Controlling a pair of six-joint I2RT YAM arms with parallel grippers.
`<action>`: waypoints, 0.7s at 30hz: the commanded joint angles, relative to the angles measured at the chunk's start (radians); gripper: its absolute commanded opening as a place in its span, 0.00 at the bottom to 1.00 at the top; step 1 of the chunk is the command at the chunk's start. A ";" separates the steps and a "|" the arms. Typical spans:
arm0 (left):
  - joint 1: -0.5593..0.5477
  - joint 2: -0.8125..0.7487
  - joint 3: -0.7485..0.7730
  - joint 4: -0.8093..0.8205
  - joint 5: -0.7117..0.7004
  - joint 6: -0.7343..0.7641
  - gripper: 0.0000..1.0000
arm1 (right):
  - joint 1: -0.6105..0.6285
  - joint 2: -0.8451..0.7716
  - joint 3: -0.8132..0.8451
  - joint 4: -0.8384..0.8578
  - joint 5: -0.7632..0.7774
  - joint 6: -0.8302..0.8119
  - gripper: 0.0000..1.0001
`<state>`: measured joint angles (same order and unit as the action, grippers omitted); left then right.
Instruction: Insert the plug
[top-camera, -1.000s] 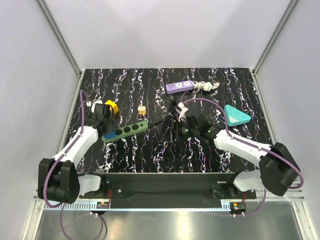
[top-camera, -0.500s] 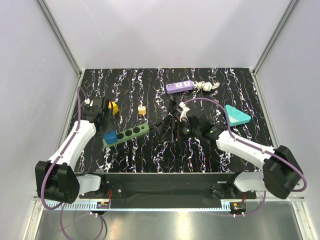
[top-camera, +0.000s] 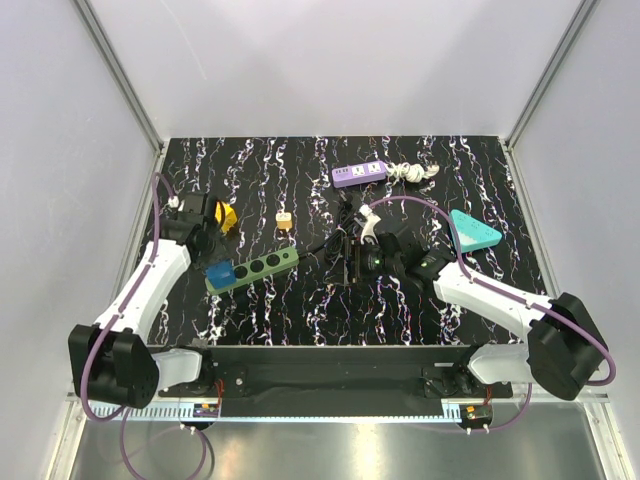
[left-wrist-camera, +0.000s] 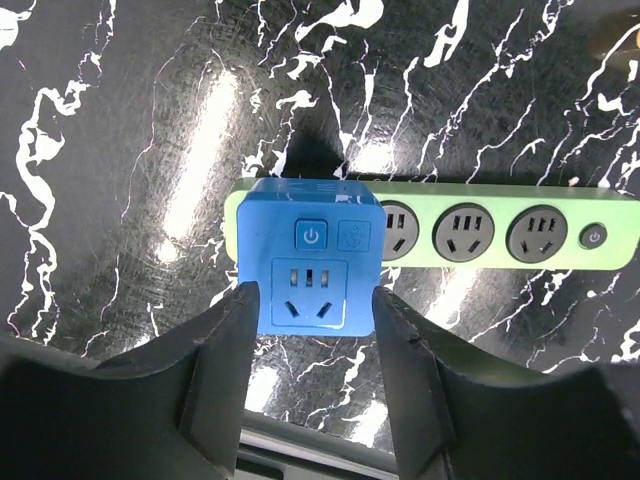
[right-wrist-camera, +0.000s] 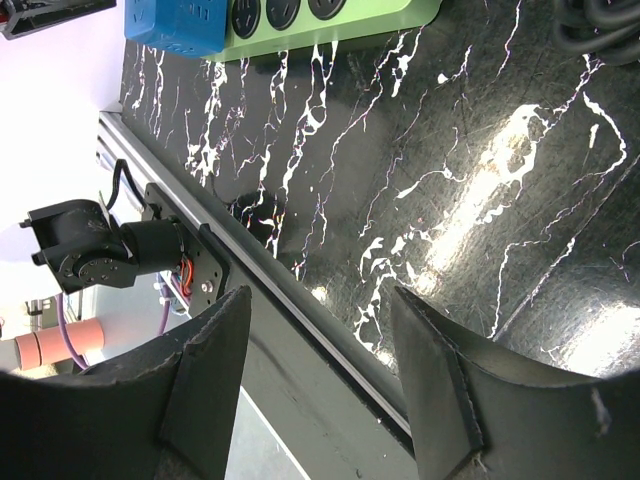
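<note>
Worktop: black slab with white marble veining (top-camera: 300, 310), carrying everything below.
Plug: blue cube-shaped adapter plug (left-wrist-camera: 312, 255) with a power button and one socket on its upper face. It sits on the left end of the strip, covering that end. Whether its pins are fully home cannot be told.
Strip: light green plastic power strip (left-wrist-camera: 490, 232), lying slantwise at the left of the worktop with its left end nearer. Three black sockets and a round button show to the right of the plug.
Left jaws: apart and holding nothing. In the left wrist view the two dark fingers (left-wrist-camera: 225, 370) frame the plug from above, one on each side. From the top view they hang above the worktop, just to the far left of the plug.
Right jaws: apart and holding nothing. They hang over bare worktop near the middle, to the right of the strip, and their fingers (right-wrist-camera: 205, 390) are spread wide.
Cord: black cable (top-camera: 335, 235), running from the strip's right end toward the centre.
Far side: purple power strip (top-camera: 360, 173) with a coiled white cable (top-camera: 412, 173) just to its right.
Right side: teal rounded triangular block (top-camera: 474, 230).
Left side: yellow object (top-camera: 224, 215), partly hidden by the left arm.
Centre-left: small tan cube (top-camera: 284, 219), just beyond the green strip.
</note>
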<state>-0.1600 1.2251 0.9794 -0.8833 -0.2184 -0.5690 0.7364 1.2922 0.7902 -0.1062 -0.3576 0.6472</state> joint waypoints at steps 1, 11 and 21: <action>-0.004 -0.045 0.057 0.000 0.010 0.018 0.53 | -0.005 -0.031 -0.005 0.005 0.009 -0.017 0.65; -0.006 -0.012 0.018 0.030 0.017 -0.005 0.00 | -0.003 -0.031 0.001 -0.001 0.012 -0.017 0.65; -0.009 -0.012 -0.127 0.098 0.001 -0.028 0.00 | -0.005 -0.031 0.003 -0.012 0.020 -0.023 0.65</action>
<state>-0.1665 1.2003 0.8848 -0.7544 -0.2127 -0.5961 0.7361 1.2903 0.7845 -0.1184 -0.3561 0.6434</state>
